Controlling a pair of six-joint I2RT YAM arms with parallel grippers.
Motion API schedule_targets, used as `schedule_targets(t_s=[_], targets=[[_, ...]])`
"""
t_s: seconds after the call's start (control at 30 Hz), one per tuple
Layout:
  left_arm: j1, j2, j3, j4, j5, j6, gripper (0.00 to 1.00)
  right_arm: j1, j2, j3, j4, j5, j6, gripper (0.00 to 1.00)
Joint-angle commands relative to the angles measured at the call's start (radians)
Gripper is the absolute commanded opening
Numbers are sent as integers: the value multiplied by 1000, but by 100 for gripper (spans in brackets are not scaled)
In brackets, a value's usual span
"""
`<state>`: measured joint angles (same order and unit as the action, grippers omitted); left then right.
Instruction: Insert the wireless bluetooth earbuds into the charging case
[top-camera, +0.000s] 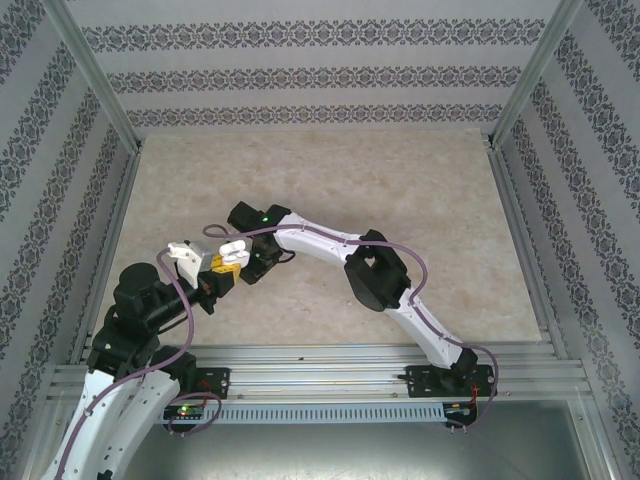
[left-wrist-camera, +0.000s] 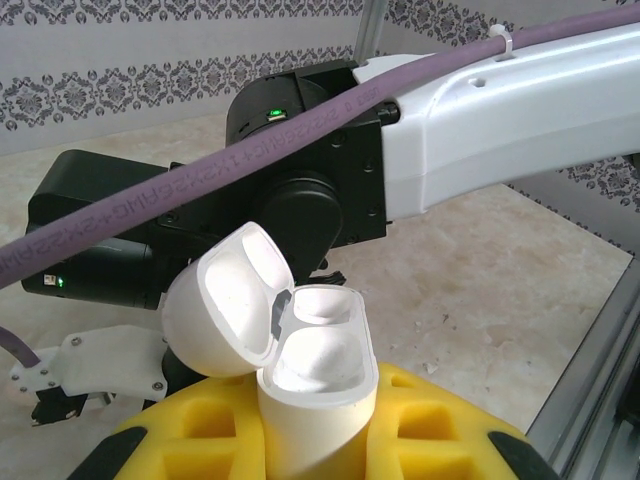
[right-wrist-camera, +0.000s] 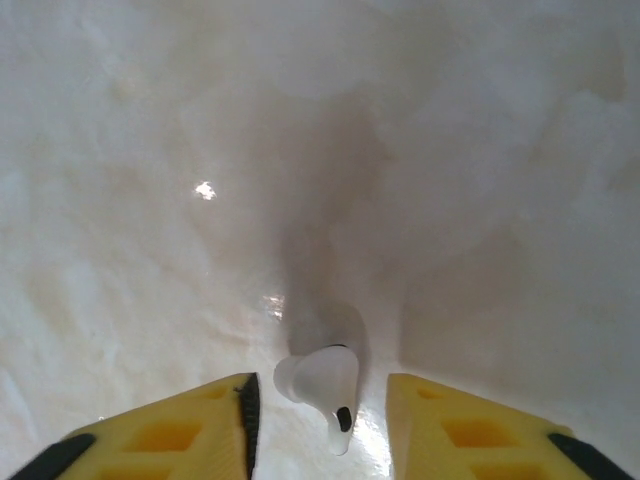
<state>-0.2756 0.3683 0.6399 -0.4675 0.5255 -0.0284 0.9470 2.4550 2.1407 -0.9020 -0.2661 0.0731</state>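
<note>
The charging case (left-wrist-camera: 318, 395) is glossy white and stands upright between the yellow fingers (left-wrist-camera: 445, 425) of my left gripper (left-wrist-camera: 320, 440), which is shut on it. Its hinged lid (left-wrist-camera: 222, 300) hangs open to the left, and the two wells look white inside. From above, the case (top-camera: 232, 247) sits at the left gripper (top-camera: 222, 264), left of centre. One of the wireless bluetooth earbuds (right-wrist-camera: 322, 383) lies on the table, stem towards the camera. My right gripper (right-wrist-camera: 320, 425) is open around it, with a gap on each side of the earbud. From above, the right gripper (top-camera: 262, 262) is close beside the case.
The right arm (left-wrist-camera: 470, 120) and its purple cable (left-wrist-camera: 250, 175) cross just behind the open case. A metal frame rail (top-camera: 330, 365) runs along the near table edge. Patterned walls (top-camera: 320, 80) enclose the beige table (top-camera: 400, 180) on three sides.
</note>
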Motion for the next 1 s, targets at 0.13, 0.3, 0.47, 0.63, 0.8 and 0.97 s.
schedule_targets(t_s=[0.13, 0.3, 0.47, 0.63, 0.8, 0.97], targets=[[-7, 0, -15, 50, 54, 10, 0, -25, -87, -152, 37, 60, 34, 23], [-8, 20, -24, 80, 78, -9, 0, -83, -182, -309, 115, 41, 76, 20], [-7, 66, -39, 144, 125, -44, 0, -161, -299, -506, 224, 12, 153, 20], [-8, 114, -92, 298, 173, -121, 0, -245, -409, -697, 335, -8, 229, 21], [-10, 176, -140, 452, 214, -181, 0, -288, -501, -823, 422, -48, 247, 21], [-14, 210, -162, 547, 249, -187, 0, -301, -638, -930, 552, -103, 251, 20]])
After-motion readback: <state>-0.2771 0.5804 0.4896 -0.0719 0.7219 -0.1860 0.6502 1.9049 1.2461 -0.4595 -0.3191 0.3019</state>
